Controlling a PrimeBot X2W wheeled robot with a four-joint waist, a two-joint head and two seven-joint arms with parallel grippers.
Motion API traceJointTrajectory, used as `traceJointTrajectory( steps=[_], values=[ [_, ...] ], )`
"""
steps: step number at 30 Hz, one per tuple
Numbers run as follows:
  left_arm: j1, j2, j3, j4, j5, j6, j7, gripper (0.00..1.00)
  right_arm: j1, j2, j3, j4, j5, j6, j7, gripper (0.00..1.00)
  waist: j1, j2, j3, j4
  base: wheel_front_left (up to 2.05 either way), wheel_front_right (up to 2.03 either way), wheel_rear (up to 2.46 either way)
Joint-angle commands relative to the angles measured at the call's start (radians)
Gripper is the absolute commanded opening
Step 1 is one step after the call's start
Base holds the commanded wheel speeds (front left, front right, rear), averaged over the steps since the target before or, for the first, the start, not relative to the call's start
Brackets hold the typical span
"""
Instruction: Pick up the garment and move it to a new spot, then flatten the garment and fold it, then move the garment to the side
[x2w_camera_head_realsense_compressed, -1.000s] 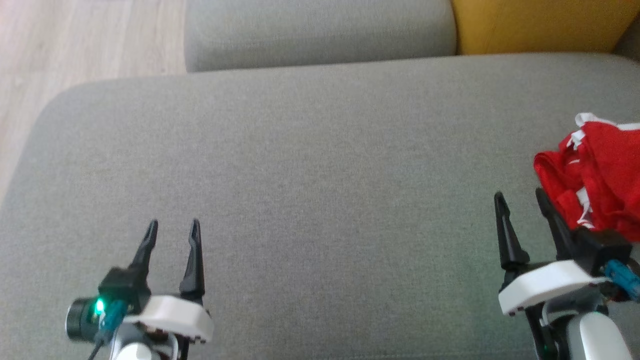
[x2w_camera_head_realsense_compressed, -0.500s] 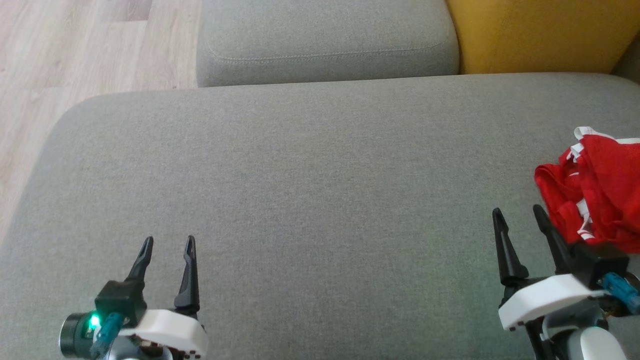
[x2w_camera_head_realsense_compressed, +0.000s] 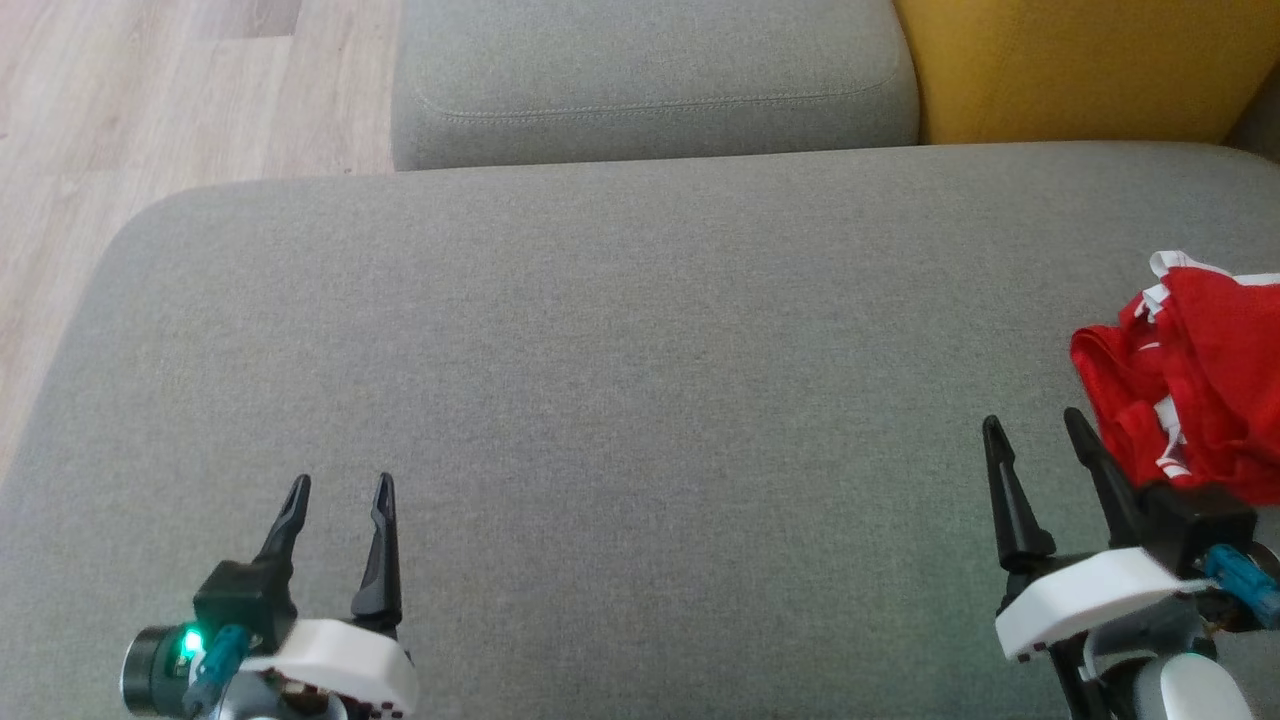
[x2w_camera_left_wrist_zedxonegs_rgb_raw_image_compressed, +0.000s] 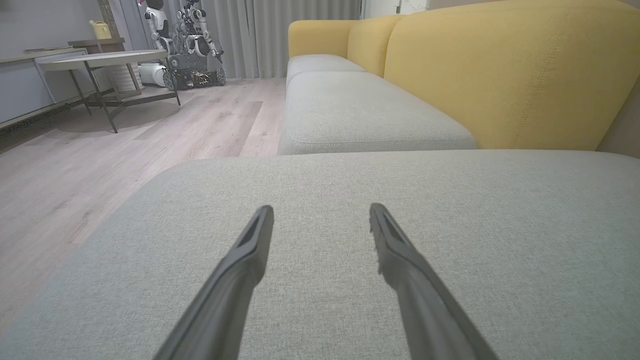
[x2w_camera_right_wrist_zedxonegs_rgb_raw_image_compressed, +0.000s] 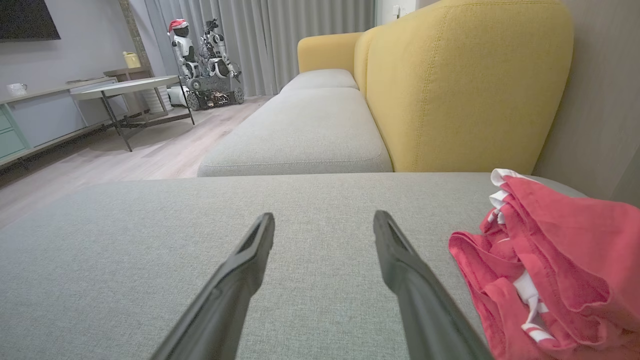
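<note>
A loosely folded red garment (x2w_camera_head_realsense_compressed: 1195, 380) with white trim lies at the right edge of the grey cushion (x2w_camera_head_realsense_compressed: 640, 400); the right wrist view has the garment (x2w_camera_right_wrist_zedxonegs_rgb_raw_image_compressed: 550, 270) just right of my fingers. My right gripper (x2w_camera_head_realsense_compressed: 1033, 426) stands open over the cushion, its right finger close beside the garment's left edge, nothing between the fingers. My left gripper (x2w_camera_head_realsense_compressed: 340, 485) is open and empty at the lower left, far from the garment. In the left wrist view the left gripper (x2w_camera_left_wrist_zedxonegs_rgb_raw_image_compressed: 321, 209) hovers over bare cushion.
A second grey seat cushion (x2w_camera_head_realsense_compressed: 650, 80) lies beyond, with a yellow backrest (x2w_camera_head_realsense_compressed: 1080, 65) at top right. Wood floor (x2w_camera_head_realsense_compressed: 150, 100) drops off past the cushion's left edge. A table (x2w_camera_right_wrist_zedxonegs_rgb_raw_image_compressed: 130, 87) and another robot (x2w_camera_right_wrist_zedxonegs_rgb_raw_image_compressed: 200, 60) stand far across the room.
The head camera tilted a second ago, so the whole picture slid down; over the last half second it held still. Both grippers stay open and the garment has not moved.
</note>
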Motion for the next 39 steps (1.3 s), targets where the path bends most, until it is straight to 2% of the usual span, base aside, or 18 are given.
traceJointTrajectory(
  steps=[1,21,27,28,32,39],
  values=[
    [-0.04,0.022,0.031,-0.032,-0.006,0.009,-0.008,1.0,-0.028,-0.004,0.024,-0.044,-0.002,-0.001,-0.003,1.0,0.0001,-0.0001,0.001,0.0,0.0,0.0,0.0],
    [-0.055,0.022,0.026,-0.02,-0.019,0.013,-0.02,1.0,-0.025,-0.004,0.021,-0.046,0.011,-0.001,0.0,1.0,0.0001,-0.0001,0.004,0.007,0.0,0.0,0.0],
    [-0.065,0.022,0.02,-0.021,-0.032,-0.004,-0.026,1.0,-0.029,-0.004,0.022,-0.05,0.019,-0.001,0.0,1.0,0.0001,-0.0001,0.01,0.009,0.0,0.0,0.0],
    [-0.003,0.001,-0.019,0.007,-0.03,-0.003,-0.017,0.0,0.0,0.0,0.0,-0.009,0.013,0.0,0.0,0.0,0.0001,-0.0001,0.009,0.008,0.0,0.0,0.0],
    [0.008,-0.01,-0.027,0.045,-0.035,-0.003,-0.017,0.0,0.005,0.001,0.003,0.034,0.018,0.0,-0.001,0.0,0.0001,-0.0001,0.01,0.009,0.0,0.0,0.0],
    [0.0,-0.017,-0.005,0.048,-0.112,-0.021,-0.002,0.0,-0.004,-0.002,0.001,0.046,0.106,0.0,-0.001,0.0,0.0001,-0.0001,0.011,0.007,0.0,0.0,0.0]
  ],
)
